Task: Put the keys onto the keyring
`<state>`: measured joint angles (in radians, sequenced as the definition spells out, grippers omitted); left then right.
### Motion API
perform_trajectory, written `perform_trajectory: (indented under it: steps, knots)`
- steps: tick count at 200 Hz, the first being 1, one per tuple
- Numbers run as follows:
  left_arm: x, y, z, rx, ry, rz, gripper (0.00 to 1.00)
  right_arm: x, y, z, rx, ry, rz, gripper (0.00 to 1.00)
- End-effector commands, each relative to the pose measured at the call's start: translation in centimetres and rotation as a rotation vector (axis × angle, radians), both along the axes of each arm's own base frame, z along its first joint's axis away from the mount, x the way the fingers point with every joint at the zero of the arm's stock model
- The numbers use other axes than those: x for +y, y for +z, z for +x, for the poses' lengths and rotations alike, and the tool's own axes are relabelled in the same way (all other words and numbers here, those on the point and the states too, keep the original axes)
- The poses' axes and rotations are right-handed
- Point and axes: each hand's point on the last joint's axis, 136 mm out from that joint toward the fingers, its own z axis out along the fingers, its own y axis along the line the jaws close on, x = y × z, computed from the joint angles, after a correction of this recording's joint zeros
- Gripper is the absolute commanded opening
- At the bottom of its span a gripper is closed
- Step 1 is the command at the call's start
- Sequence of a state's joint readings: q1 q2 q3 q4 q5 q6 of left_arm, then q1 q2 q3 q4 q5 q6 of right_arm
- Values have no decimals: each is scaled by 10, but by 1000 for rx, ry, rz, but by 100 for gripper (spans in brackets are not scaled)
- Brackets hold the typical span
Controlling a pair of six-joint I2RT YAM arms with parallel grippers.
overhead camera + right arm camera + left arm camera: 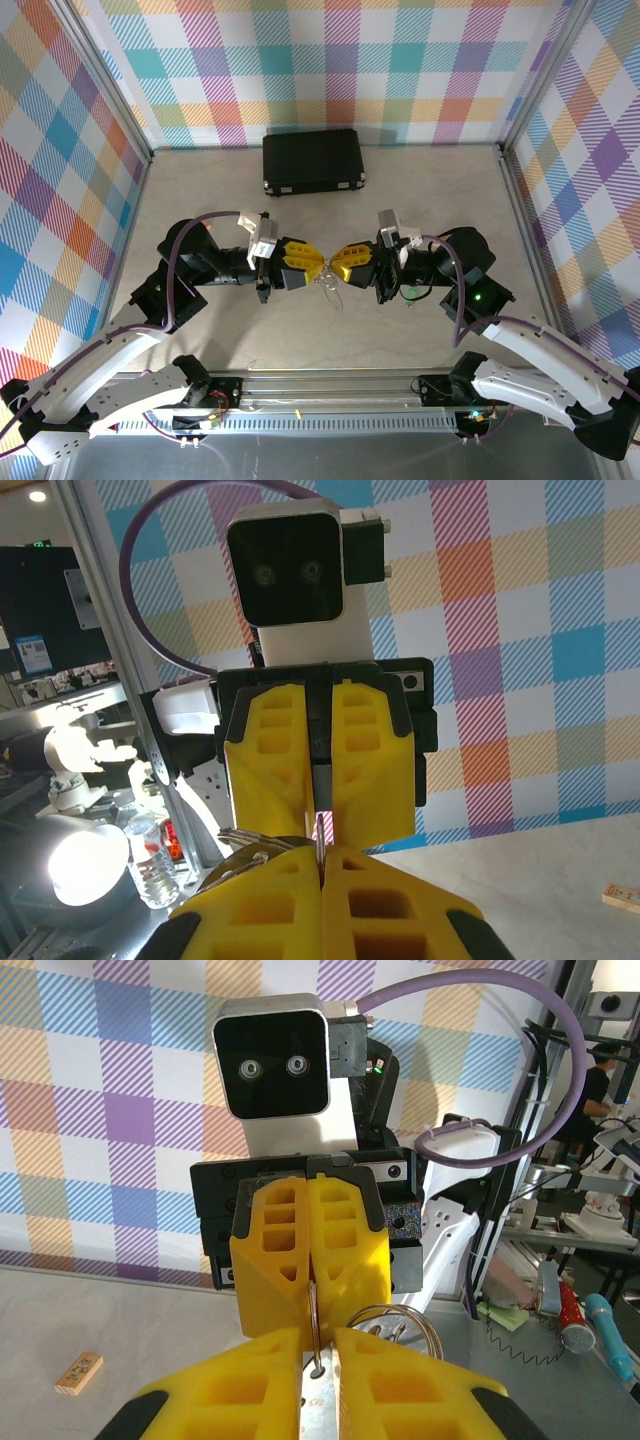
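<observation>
Keyring (331, 284), thin silver loop, hangs mid-worktop (430, 190) just below the point where both tools meet tip to tip. Left tool (320, 263) is pinched nearly closed; its own wrist view shows a flat silver key (318, 1385) with a small hole clamped between the yellow fingers (230, 1390). Right tool (337, 265) faces it, fingers pressed together on a thin edge of the loop, the rest of which curves out to one side (400, 1322). Whether the loop passes through the key's hole I cannot tell. Black case (312, 160) lies well apart at the far side.
</observation>
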<state>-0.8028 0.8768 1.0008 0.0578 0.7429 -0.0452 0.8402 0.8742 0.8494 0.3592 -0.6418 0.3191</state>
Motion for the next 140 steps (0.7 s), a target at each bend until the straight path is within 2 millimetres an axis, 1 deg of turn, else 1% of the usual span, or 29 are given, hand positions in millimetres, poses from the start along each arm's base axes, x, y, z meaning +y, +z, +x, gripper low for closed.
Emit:
perform_trajectory:
  steps: [1,49,72,112,140]
  knots:
    - [0,6,-6,-19,-29,-23,15,-5,18,-9,-40,28,73,0]
    - [-4,6,-4,-18,-37,-29,14,-5,18,-9,-28,36,86,0]
    - [-6,8,-3,-25,-41,-29,14,-4,15,-8,-24,35,79,0]
    - [-9,9,-1,-38,-47,-22,10,-5,12,-8,-21,30,71,0]
    - [-11,10,0,-41,-51,-26,2,-4,10,-8,-20,31,64,0]
